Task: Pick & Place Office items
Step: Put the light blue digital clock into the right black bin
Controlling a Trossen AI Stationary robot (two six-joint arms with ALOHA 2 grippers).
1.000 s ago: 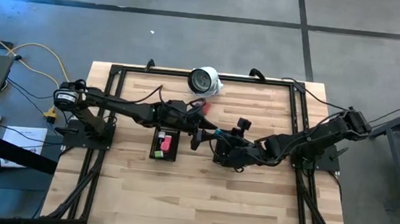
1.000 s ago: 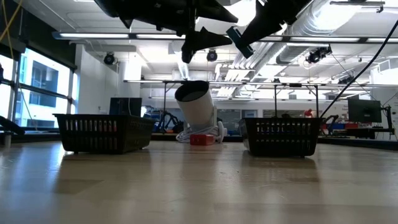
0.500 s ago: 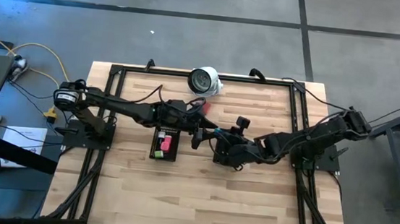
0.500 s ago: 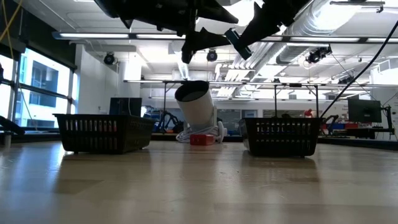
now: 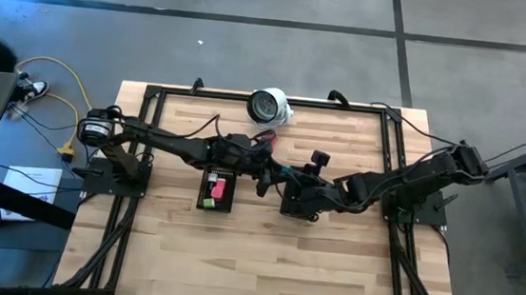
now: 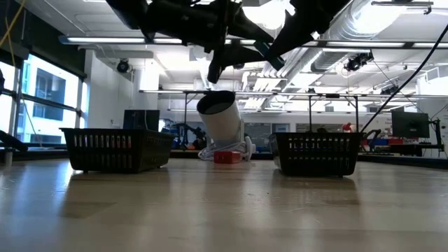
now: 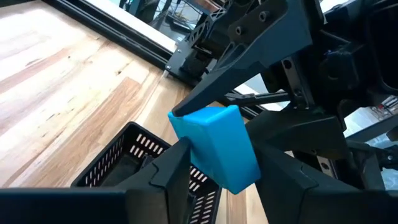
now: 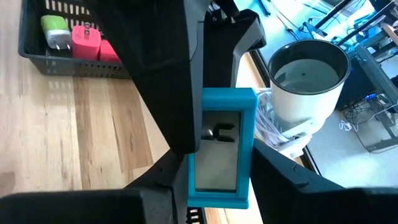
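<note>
A small blue block (image 7: 217, 146) hangs in the air between both grippers, above the table's middle. It also shows in the right wrist view (image 8: 221, 149), where it has a dark face. My left gripper (image 5: 266, 174) reaches in from the table's left and my right gripper (image 5: 285, 179) from the right, and only the right one is shut on the block. They meet over the far left corner of the right black mesh tray (image 5: 298, 206). The left mesh tray (image 5: 216, 189) holds green (image 8: 55, 30) and pink (image 8: 84, 42) pieces. A red piece (image 6: 226, 157) lies on the table by the white round object (image 5: 269, 105). My left gripper is still closing its two fingers around the blue block, one on each side. The block is lifted clear of the table and tilted. My right gripper pinches the same block by its long side edges (image 8: 191, 168). The left gripper's dark fingers (image 8: 186, 74) cover the block's other end.
The white round object (image 6: 218, 119) lies tilted at the table's far edge, with white cable beside it. A black frame (image 5: 392, 149) runs around the tabletop. Bare wood (image 5: 262, 262) spreads over the near half.
My left gripper has partly closed its fingers beside my right gripper, which has kept the blue block aloft. The two grippers now overlap at the block. The trays and the pieces on the table have stayed put.
</note>
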